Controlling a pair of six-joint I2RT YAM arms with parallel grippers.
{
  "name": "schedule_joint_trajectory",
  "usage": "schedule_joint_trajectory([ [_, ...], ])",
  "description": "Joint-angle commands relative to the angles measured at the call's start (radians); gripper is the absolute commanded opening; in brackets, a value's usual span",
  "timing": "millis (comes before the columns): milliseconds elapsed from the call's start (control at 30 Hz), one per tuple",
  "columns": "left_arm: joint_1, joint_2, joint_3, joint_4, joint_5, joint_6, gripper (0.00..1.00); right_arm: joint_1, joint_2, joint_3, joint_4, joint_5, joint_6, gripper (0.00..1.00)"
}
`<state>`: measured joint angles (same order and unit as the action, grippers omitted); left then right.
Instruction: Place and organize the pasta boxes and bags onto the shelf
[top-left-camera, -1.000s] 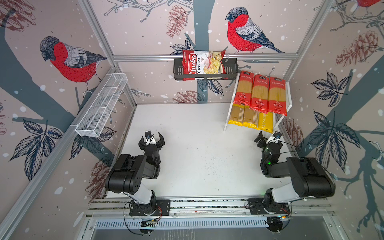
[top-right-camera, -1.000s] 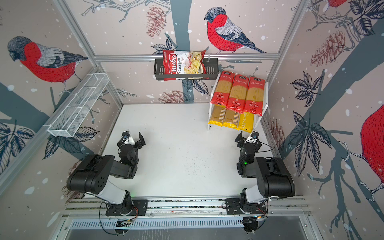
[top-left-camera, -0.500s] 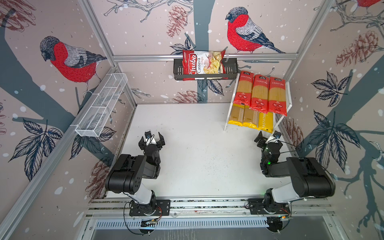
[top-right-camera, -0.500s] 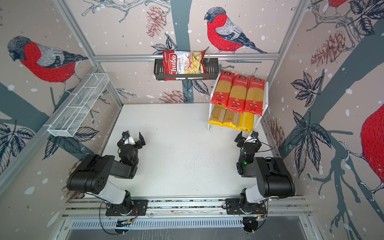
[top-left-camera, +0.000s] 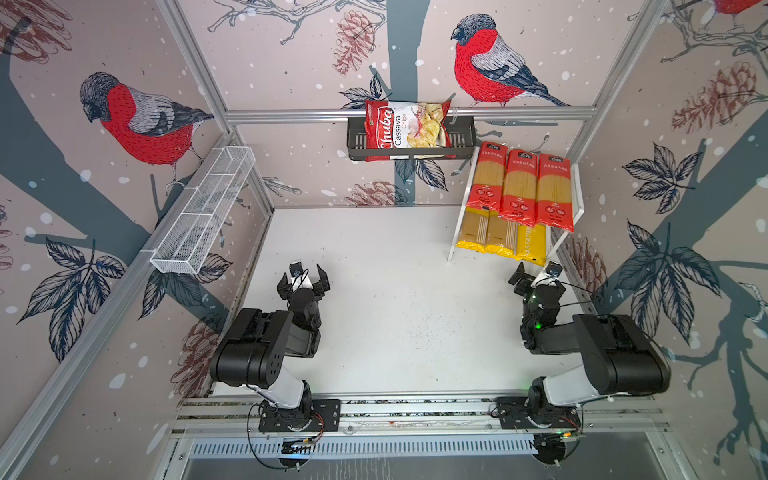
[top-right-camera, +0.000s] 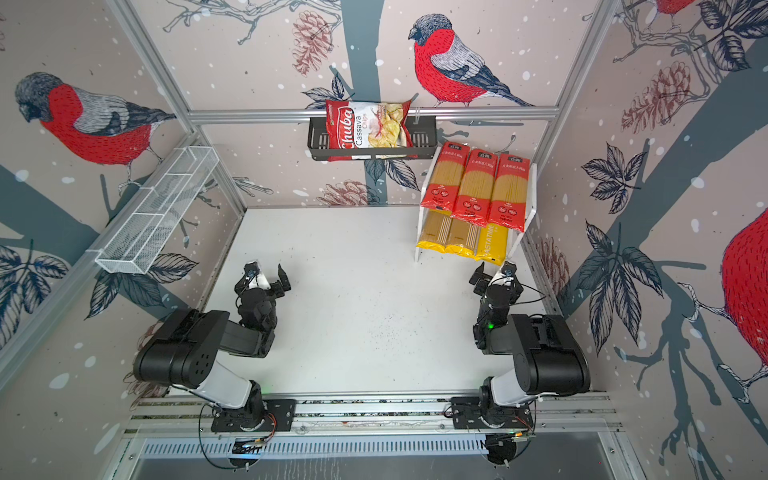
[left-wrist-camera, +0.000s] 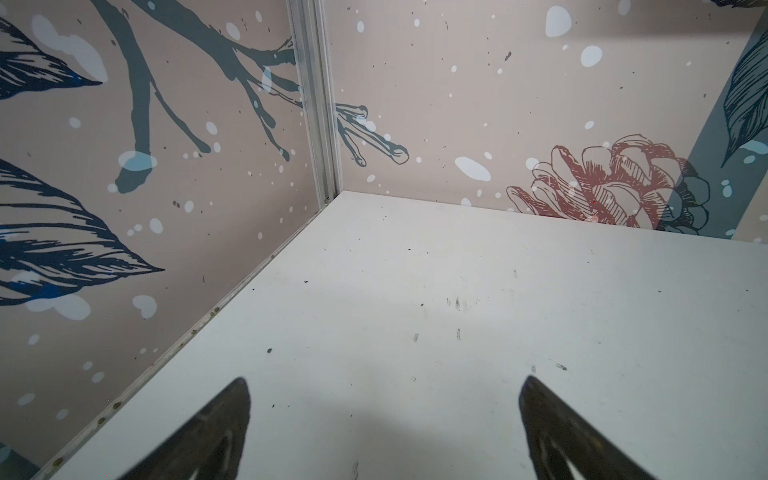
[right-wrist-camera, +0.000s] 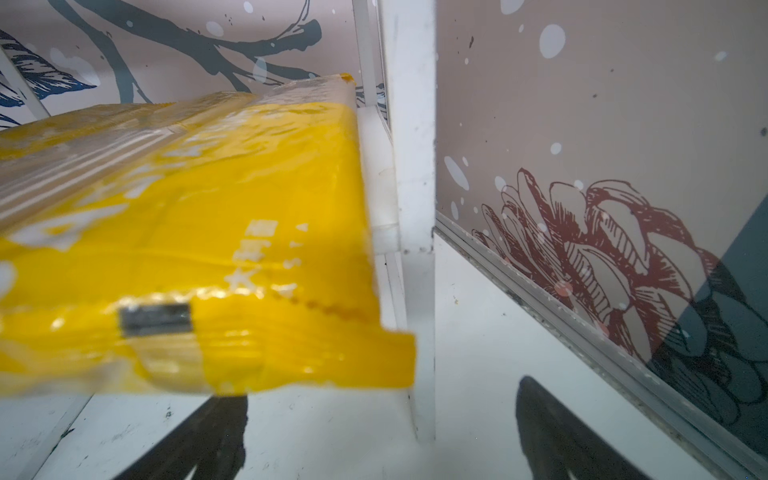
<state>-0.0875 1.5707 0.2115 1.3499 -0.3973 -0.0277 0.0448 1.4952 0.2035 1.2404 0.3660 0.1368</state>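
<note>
The white shelf (top-left-camera: 577, 191) stands in the back right corner in both top views. Three red pasta packets (top-left-camera: 518, 187) (top-right-camera: 473, 187) lie side by side on its upper board. On the lower board lie three yellow packets (top-left-camera: 498, 237) (top-right-camera: 461, 237). My right gripper (top-left-camera: 536, 270) (top-right-camera: 494, 272) is open and empty just in front of the shelf. In the right wrist view a yellow packet's end (right-wrist-camera: 208, 249) hangs over the right gripper (right-wrist-camera: 380, 390), beside a shelf leg (right-wrist-camera: 411, 166). My left gripper (top-left-camera: 302, 275) (left-wrist-camera: 384, 380) is open and empty over bare table at the left.
A red-white chips bag (top-left-camera: 405, 126) sits in a black basket (top-left-camera: 463, 139) on the back wall. A long white wire basket (top-left-camera: 203, 212) hangs on the left wall. The white table (top-left-camera: 374, 299) is walled on three sides, with a metal rail (top-left-camera: 415, 409) in front.
</note>
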Motion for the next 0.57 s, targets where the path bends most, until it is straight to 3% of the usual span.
schedule_joint_trajectory([
  [0,0.003,-0.003,0.003,0.014,-0.012,-0.004,0.99,0.001,0.002,0.004,0.008,0.014,-0.003,1.00],
  [533,-0.006,0.000,-0.017,0.056,0.031,0.033,0.99,0.001,0.002,0.004,0.007,0.014,-0.002,1.00],
])
